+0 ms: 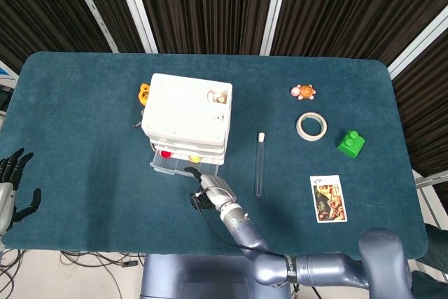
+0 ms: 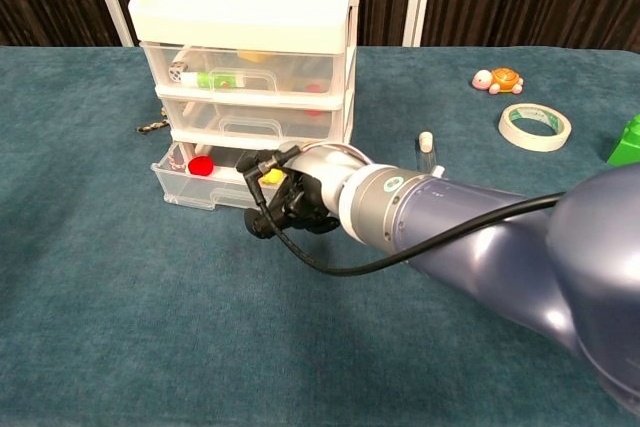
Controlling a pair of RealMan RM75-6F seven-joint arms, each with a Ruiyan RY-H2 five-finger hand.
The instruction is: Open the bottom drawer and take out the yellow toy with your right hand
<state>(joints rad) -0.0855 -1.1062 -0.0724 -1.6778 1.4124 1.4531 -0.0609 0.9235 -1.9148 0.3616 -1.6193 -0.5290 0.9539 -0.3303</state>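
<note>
Blue cloth-covered table (image 1: 84, 173), filling most of the head view. White three-drawer cabinet (image 1: 187, 113), upper left of centre; in the chest view the top drawer (image 2: 248, 69) holds a die and a green-and-white item, the middle drawer (image 2: 255, 117) is shut with contents unclear, and the bottom drawer (image 2: 200, 187) stands pulled out, holding a red toy (image 2: 201, 165) at its left and the yellow toy (image 2: 272, 176) at its right, mostly hidden. Right hand (image 2: 292, 199), centre of the chest view, at the open drawer's front edge directly before the yellow toy; whether its fingers grip anything cannot be told. Left hand (image 1: 12, 187), lower left edge of the head view, fingers apart, holding nothing. Glass tube (image 1: 260, 164), right of the cabinet. Picture card (image 1: 327, 199), lower right. Tape roll (image 1: 311, 126), green block (image 1: 350, 143), turtle toy (image 1: 304, 92), upper right. Orange item (image 1: 143, 93) at the cabinet's left.
</note>
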